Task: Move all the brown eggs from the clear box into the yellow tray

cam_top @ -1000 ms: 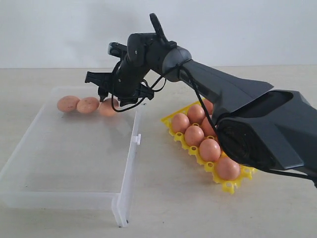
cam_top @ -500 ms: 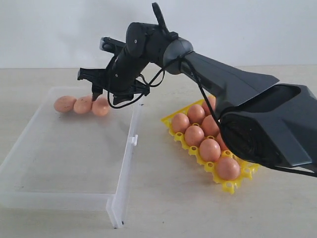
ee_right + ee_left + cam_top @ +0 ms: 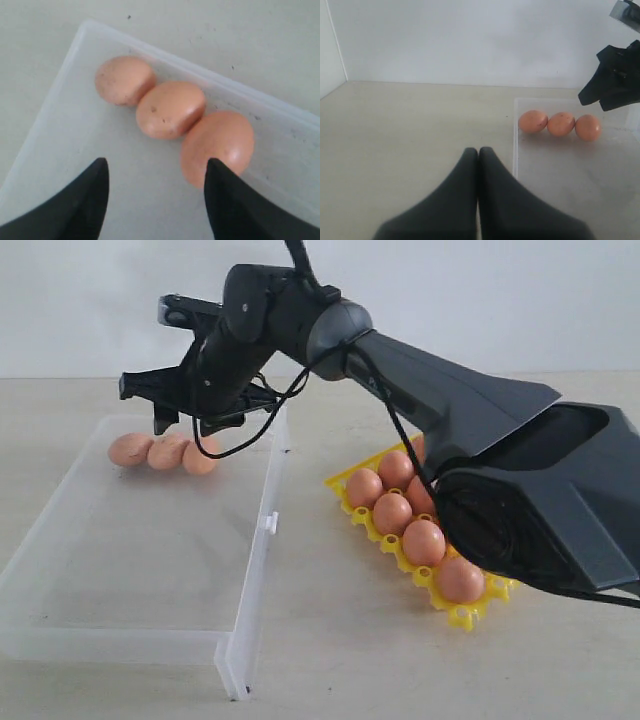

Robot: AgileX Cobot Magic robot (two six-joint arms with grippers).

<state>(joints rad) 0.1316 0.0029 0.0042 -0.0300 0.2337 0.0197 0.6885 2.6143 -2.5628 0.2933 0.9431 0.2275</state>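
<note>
The pale desk (image 3: 330,640) carries a clear box (image 3: 255,570) and, just beside it, a smaller yellow tray (image 3: 462,615). The box holds three brown eggs (image 3: 165,453) lying in a touching row against its far wall. At least six more eggs (image 3: 423,540) sit in the tray's cups, the arm hiding part of it. The right gripper (image 3: 155,200) hovers over the three eggs, jaws spread and holding nothing. The left gripper (image 3: 478,155) is pressed together above bare desk beside the box.
</note>
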